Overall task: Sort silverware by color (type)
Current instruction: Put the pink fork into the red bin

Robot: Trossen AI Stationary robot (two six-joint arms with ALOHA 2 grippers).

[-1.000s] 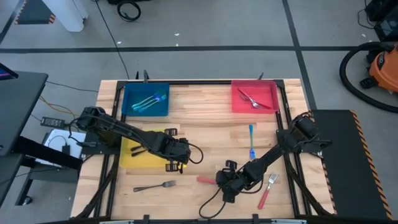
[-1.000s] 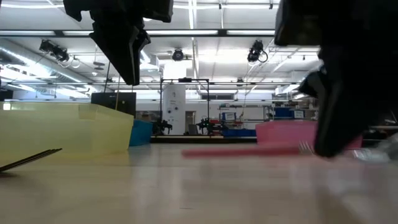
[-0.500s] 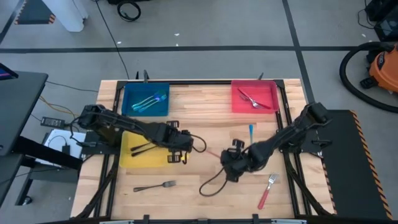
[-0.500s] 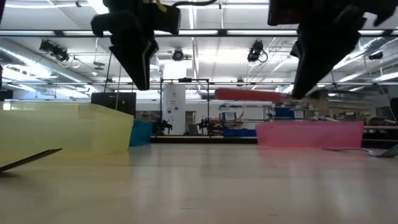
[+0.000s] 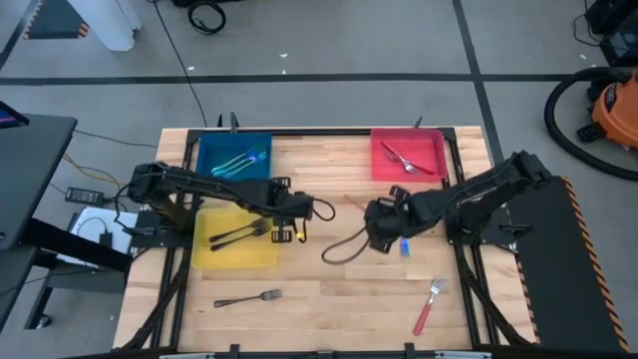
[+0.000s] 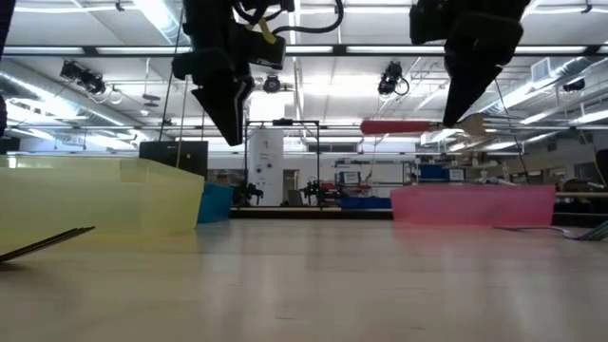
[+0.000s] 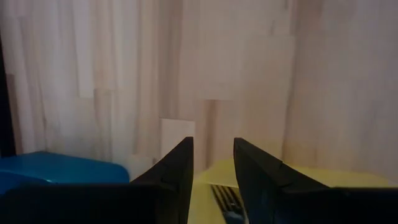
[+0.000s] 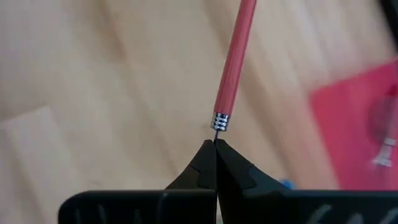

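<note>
Right wrist view shows me my right gripper (image 8: 214,144) pinched tight on the metal neck of a red-handled fork (image 8: 235,59), its handle pointing away from the fingers. From above, that gripper (image 5: 376,221) hangs over bare wood mid-table, short of the red tray (image 5: 408,157), which already holds 2 forks. My left gripper (image 5: 296,217) sits just off the yellow tray's (image 5: 235,253) inner edge, fingers (image 7: 177,167) spread and holding nothing. 2 black forks (image 5: 239,233) lie in that tray. Another black fork (image 5: 248,298) and a red one (image 5: 428,304) lie near the front edge, with clear board around each.
</note>
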